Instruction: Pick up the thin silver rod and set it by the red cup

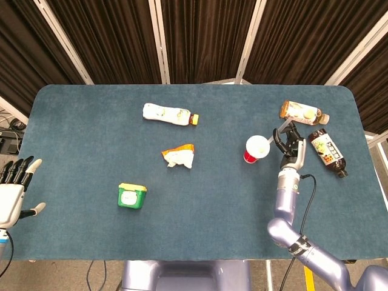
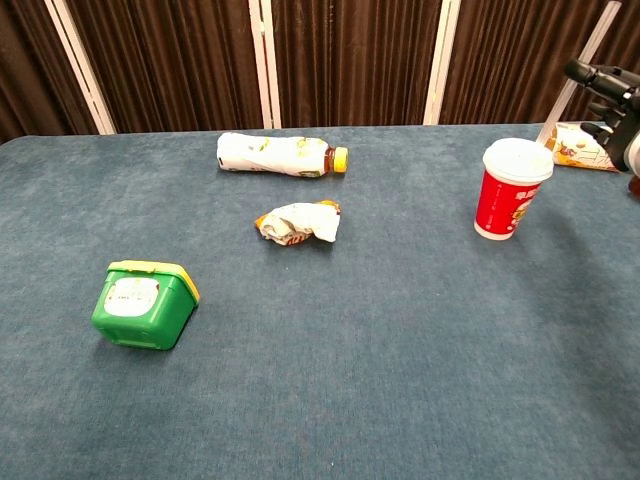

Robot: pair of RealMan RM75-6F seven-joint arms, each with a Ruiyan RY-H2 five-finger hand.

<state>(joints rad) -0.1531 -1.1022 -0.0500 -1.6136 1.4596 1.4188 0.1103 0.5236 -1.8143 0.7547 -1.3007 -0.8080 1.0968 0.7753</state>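
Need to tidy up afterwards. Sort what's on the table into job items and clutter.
Job: thin silver rod, held by the right hand; red cup.

Clutter: white bottle, crumpled wrapper, green box, tea bottle, dark bottle.
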